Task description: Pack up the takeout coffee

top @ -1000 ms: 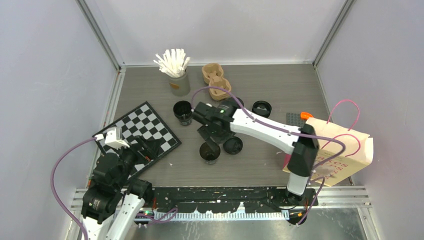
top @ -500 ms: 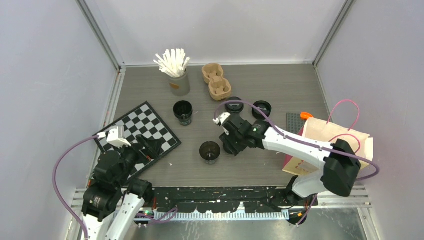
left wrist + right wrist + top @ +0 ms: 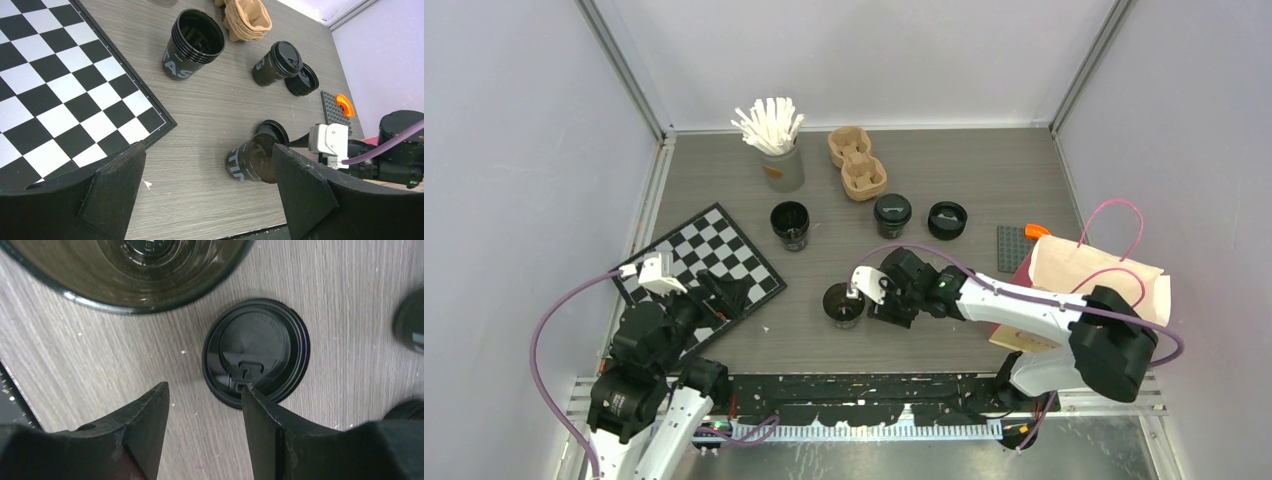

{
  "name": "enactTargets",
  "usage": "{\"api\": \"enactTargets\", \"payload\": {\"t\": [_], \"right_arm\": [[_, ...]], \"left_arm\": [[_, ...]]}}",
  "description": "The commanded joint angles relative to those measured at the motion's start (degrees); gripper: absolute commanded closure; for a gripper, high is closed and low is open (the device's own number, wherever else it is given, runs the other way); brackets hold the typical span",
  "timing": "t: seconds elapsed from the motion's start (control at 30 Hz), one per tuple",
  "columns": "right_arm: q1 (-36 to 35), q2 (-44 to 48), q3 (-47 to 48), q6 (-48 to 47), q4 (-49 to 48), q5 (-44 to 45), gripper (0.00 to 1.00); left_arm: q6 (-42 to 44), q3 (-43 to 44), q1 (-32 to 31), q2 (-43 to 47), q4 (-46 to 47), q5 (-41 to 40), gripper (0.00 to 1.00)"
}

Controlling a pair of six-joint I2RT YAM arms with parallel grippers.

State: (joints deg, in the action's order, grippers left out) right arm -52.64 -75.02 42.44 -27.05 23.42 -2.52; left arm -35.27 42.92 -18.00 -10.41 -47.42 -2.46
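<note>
One cup (image 3: 892, 213) is lidded; the right tool (image 3: 204, 390), partly open and empty, hovers over a loose lid (image 3: 256, 352); the carrier (image 3: 856, 162) is unfilled.

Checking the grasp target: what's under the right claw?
A black lid lying flat on the table, beside the open cup. The right claw stands open above it, one finger covering its near edge. What lies beneath the lid cannot be seen.

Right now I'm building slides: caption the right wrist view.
Right gripper, fingers apart, above a flat black lid beside an open cup.
</note>
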Motion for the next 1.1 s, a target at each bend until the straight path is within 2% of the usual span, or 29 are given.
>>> {"api": "enactTargets", "payload": {"t": [0.0, 0.13, 0.33, 0.43, 0.53, 0.67, 0.8, 1.0, 1.07], "right_arm": [[0.26, -3.97, 0.96, -7.47, -6.46, -1.78, 0.4], [0.3, -7.39, 1.33, -9.69, -7.16, -1.05, 0.43], [0.27, -8.48, -0.43, -9.98, -10.03, 0.0, 0.56], [0.27, -7.1, -1.24, -8.41, -11.79, 0.04, 0.74], [0.26, -4.24, -2.05, -6.06, -11.66, -0.93, 0.98], [0.27, -0.66, -3.28, -3.11, -10.76, -1.86, 1.0], [0.3, 4.04, -0.46, 4.98, -6.63, -0.13, 1.0], [0.33, 11.0, 6.16, 21.34, 0.79, -0.82, 1.0], [0.24, 12.0, 8.23, 27.72, 2.4, -0.96, 1.0]], "left_arm": [[1.44, 0.24, -0.26, 0.35, 1.89, 0.87, 0.0], [1.51, 0.24, -0.54, 0.48, 1.89, 1.0, 0.0], [1.48, 0.24, -0.55, 0.58, 1.89, 1.06, 0.0], [1.58, 0.21, -0.55, 0.59, 1.98, 0.91, 0.0], [1.64, 0.24, -0.55, 0.63, 1.98, 0.86, 0.0], [1.75, 0.25, -0.55, 1.12, 1.98, 0.89, 0.0], [2.35, 0.17, -0.59, 1.26, 2.41, 0.56, 0.0], [5.53, -0.43, -0.55, 1.42, 5.8, 2.22, 0.0], [6.46, 0.31, -0.55, 0.33, 6.02, 5.19, 0.0]]}}
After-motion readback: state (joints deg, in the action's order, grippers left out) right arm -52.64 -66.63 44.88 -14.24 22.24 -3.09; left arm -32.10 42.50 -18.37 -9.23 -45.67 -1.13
